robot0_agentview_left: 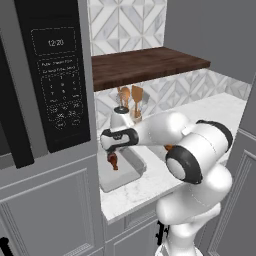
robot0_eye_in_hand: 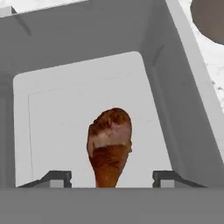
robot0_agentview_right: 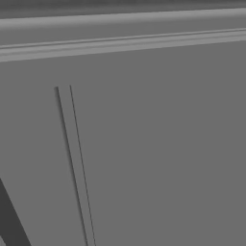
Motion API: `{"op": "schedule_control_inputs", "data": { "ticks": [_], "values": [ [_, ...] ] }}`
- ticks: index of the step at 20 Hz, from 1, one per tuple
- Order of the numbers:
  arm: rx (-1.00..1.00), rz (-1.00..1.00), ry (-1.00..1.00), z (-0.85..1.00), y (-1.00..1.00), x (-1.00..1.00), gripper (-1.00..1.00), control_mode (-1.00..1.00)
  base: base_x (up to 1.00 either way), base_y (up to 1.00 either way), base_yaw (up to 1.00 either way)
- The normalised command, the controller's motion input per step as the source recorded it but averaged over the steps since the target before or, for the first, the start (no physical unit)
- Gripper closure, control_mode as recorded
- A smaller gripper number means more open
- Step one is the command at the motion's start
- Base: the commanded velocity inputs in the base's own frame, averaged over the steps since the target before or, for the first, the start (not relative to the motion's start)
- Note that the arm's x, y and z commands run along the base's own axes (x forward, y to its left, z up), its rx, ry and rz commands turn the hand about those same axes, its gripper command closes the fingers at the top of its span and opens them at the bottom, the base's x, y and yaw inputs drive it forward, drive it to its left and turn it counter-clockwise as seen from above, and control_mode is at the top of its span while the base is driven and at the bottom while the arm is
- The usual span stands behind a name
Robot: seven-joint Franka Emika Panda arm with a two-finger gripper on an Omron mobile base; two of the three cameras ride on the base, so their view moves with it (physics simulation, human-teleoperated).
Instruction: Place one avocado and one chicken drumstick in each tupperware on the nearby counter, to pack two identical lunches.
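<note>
One chicken drumstick point(robot0_eye_in_hand: 109, 144) lies on the floor of a light-grey tupperware point(robot0_eye_in_hand: 78, 113) in the hand view, fat rounded end toward the top of the picture, thin bone end running down between the two dark fingertips. The fingertips stand visibly apart on either side of the bone end, with a gap to each; the jaws are not holding it. In the left base view the gripper point(robot0_agentview_left: 113, 150) points down over the same tupperware point(robot0_agentview_left: 117, 180), which sits on the white speckled counter point(robot0_agentview_left: 150, 185) close to the tall grey cabinet with the black microwave point(robot0_agentview_left: 52, 70), and the drumstick point(robot0_agentview_left: 113, 161) lies just under it, on the tray floor. Progress, as a judgement: first drumstick is delivered and lying in the tray; the tray floor visible around it is bare, so no avocado is packed there. The second tray, the second drumstick and the avocado cannot be placed from these pictures, so most of the task looks to be left. Materials: tray is smooth, matte, shallow, rectangular with rounded inner corners and sloping walls. Drumstick skin is mottled reddish-brown, rough and glossy in patches, paler at the fat end. Counter is faintly veined stone. A dark wooden shelf point(robot0_agentview_left: 145, 65) hangs above, and wooden utensils point(robot0_agentview_left: 131, 97) stand behind the arm.
</note>
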Motion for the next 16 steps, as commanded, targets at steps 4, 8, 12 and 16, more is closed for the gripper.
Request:
{"op": "schedule_control_inputs", "data": {
  "ticks": [4,8,12,16],
  "values": [
    [0.00,0.00,-0.17,1.00,-0.05,-0.18,-1.00,-1.00,0.00,0.00,0.00],
    [0.00,0.00,-0.31,1.00,-0.63,-1.00,-1.00,-1.00,0.00,0.00,0.00],
    [0.00,0.01,-0.37,1.00,-0.95,-1.00,-1.00,-1.00,0.00,0.00,0.00],
    [0.00,0.00,-0.23,1.00,-0.77,-1.00,-1.00,-1.00,0.00,0.00,0.00]
  ]
}}
